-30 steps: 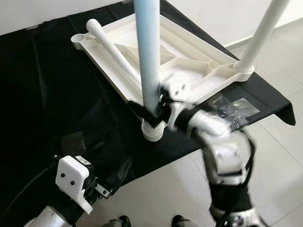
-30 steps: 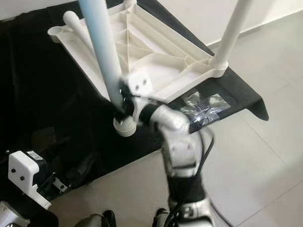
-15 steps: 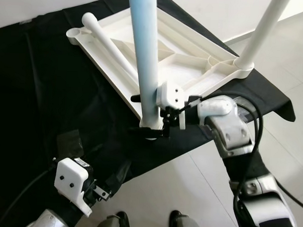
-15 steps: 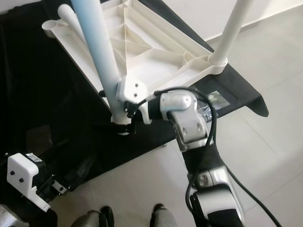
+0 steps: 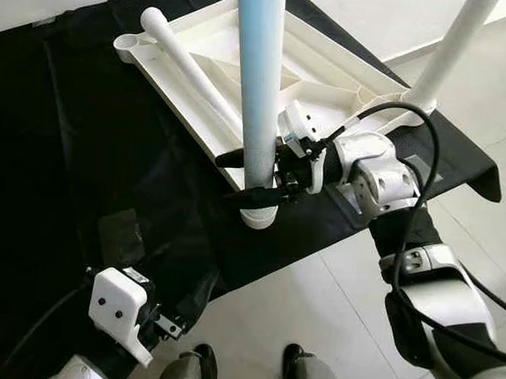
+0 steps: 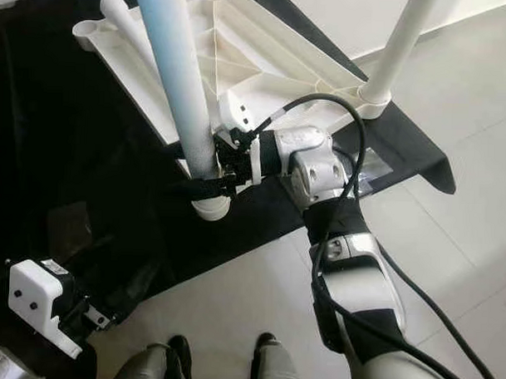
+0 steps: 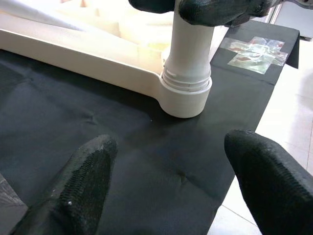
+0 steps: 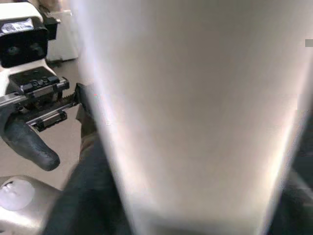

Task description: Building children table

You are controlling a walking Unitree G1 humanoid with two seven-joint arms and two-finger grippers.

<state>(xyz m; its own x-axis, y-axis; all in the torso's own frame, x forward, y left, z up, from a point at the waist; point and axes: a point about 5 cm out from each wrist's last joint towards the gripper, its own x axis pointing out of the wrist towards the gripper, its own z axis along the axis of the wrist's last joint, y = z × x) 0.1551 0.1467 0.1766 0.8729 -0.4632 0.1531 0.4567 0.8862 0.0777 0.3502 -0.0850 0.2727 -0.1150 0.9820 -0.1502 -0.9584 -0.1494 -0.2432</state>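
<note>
Two black fingers (image 5: pixel 237 158) — right gripper (image 5: pixel 247 177) around blue table leg (image 5: pixel 261 90).

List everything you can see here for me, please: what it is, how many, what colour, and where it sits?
table top: 1, white, lying underside up on the black cloth
pale blue leg: 1, upright in the near corner socket
white leg: 1, upright in the right corner socket
loose leg: 1, white, lying across the table top's underside
black cloth: 1, spread under the table top
clear plastic bag: 1, on the cloth by its right edge
tiled floor: light grey, beside the cloth
right gripper: 1, black fingers shut around the pale blue leg, near its base
left gripper: 1, black fingers open, low above the cloth, facing the socket
</note>
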